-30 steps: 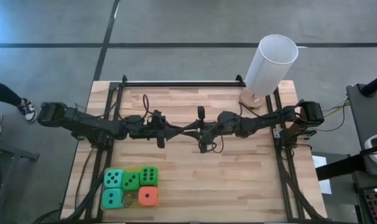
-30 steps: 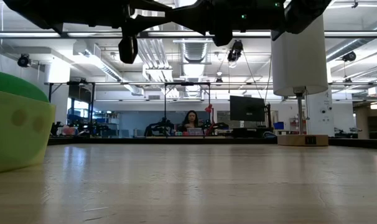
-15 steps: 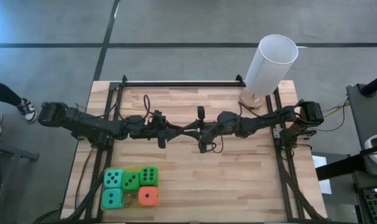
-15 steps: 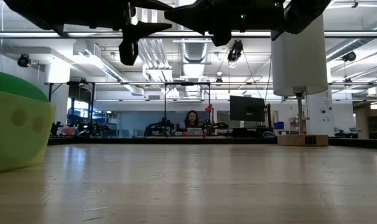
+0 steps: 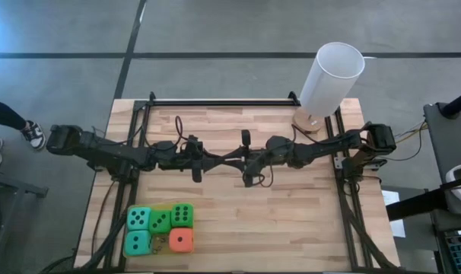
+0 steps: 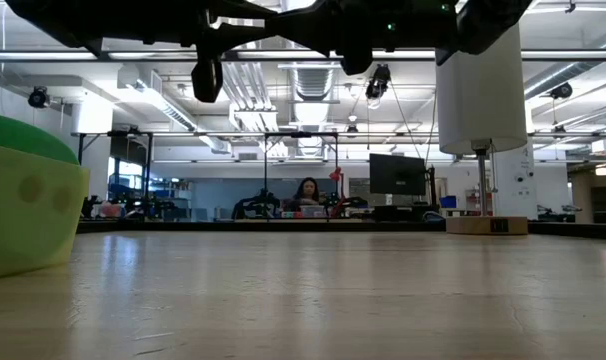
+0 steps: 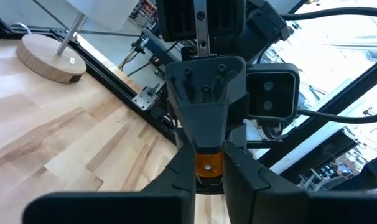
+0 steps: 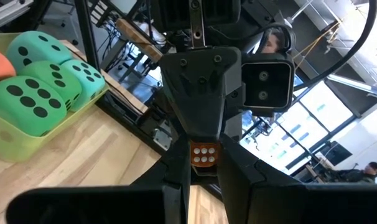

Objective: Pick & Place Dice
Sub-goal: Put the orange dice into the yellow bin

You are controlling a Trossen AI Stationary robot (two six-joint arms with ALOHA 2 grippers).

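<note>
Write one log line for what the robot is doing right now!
left gripper: shut on small orange die, above mid-table | right gripper: shut on same die, facing left gripper | five soft pip-marked dice: untouched in yellow-green tray, near-left corner

The dice (image 5: 160,229) sit clustered in a tray (image 5: 170,206) at the lower left of the table (image 5: 291,221). The cylinder (image 5: 331,78) stands at the table's upper right corner. Both arms meet mid-table.
</note>
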